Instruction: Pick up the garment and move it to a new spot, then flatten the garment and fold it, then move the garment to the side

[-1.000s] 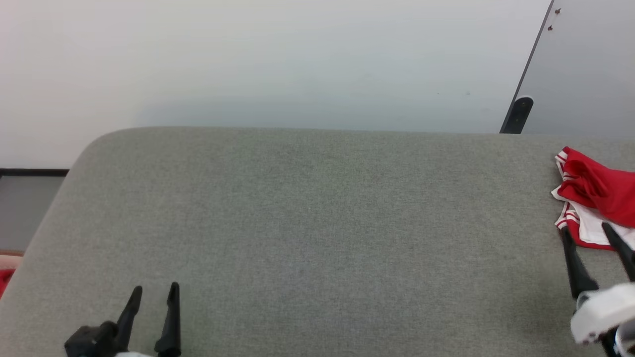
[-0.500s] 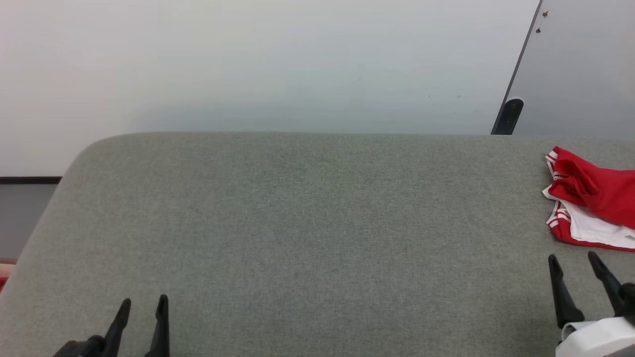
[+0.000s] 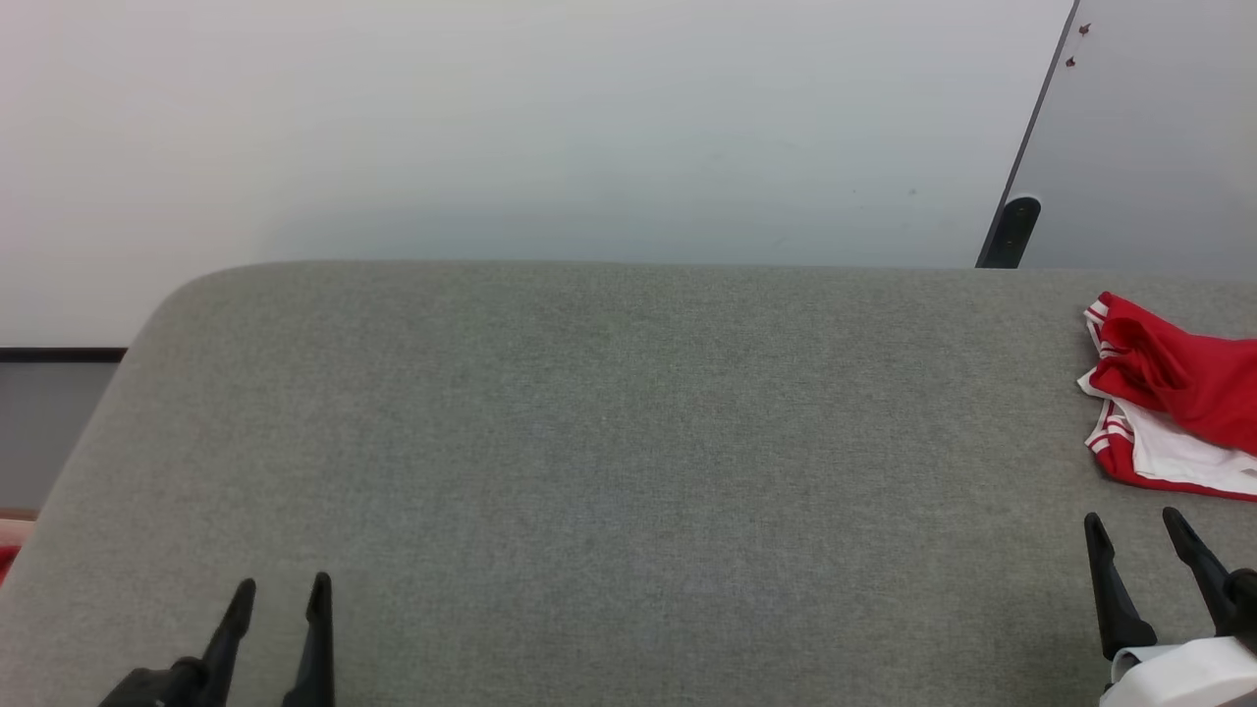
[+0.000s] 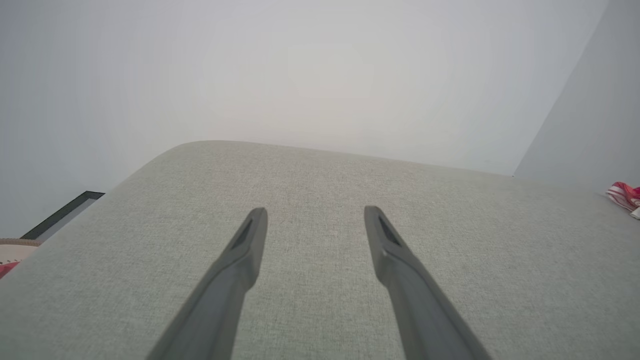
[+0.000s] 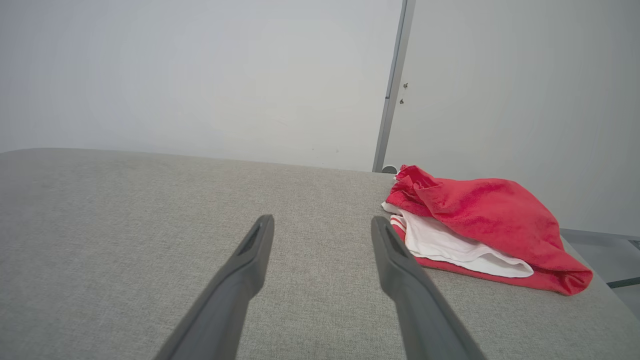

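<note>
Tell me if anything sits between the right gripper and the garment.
Nothing visible does. The right gripper, jaws open, is just short of the garment, which lies bunched at the right end of the grey surface. Bare fabric is all that lies between the fingertips and the garment's near edge.

The robot's left hand (image 3: pixel 282 583) ends in two long, slim black fingers (image 3: pixel 228 633) that taper to narrow points, rising from a dark, blocky base (image 3: pixel 157 685). The right hand (image 3: pixel 1131 517) carries a matching black pair, set into a smooth, rounded white wrist housing (image 3: pixel 1178 673). Seen close up, each finger (image 4: pixel 235 280) is matte charcoal, with a shallow elongated recess near its tip.
</note>
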